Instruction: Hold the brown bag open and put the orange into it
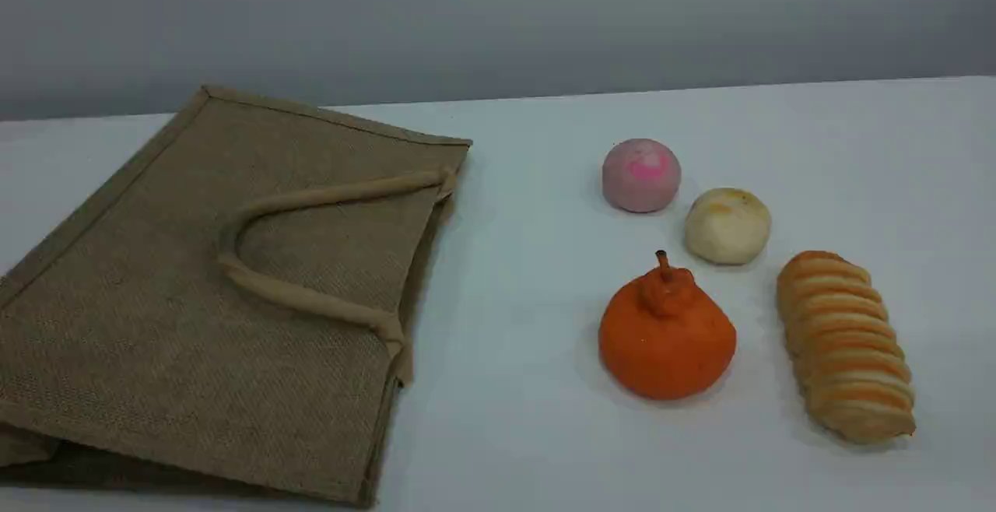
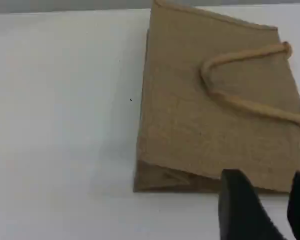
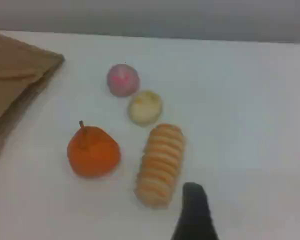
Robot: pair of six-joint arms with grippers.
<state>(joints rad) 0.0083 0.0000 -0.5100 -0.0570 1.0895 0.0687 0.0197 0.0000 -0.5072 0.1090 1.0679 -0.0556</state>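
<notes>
The brown bag [image 1: 194, 294] lies flat and closed on the left of the table, its rope handle [image 1: 311, 197] folded over the top face. It fills the upper right of the left wrist view as the bag [image 2: 210, 115]. My left gripper [image 2: 268, 177] hovers high, short of the bag's near edge, its two dark fingers apart with nothing between them. The orange [image 1: 666, 333] sits upright right of centre, stem up. In the right wrist view the orange [image 3: 93, 151] lies left of and beyond one dark fingertip [image 3: 193, 195]; nothing is held there. Neither arm shows in the scene view.
A pink round bun [image 1: 641, 174] and a pale yellowish bun [image 1: 727, 226] sit behind the orange. A long striped bread loaf [image 1: 846, 345] lies to its right. The white table [image 1: 513, 419] ends at a grey wall behind.
</notes>
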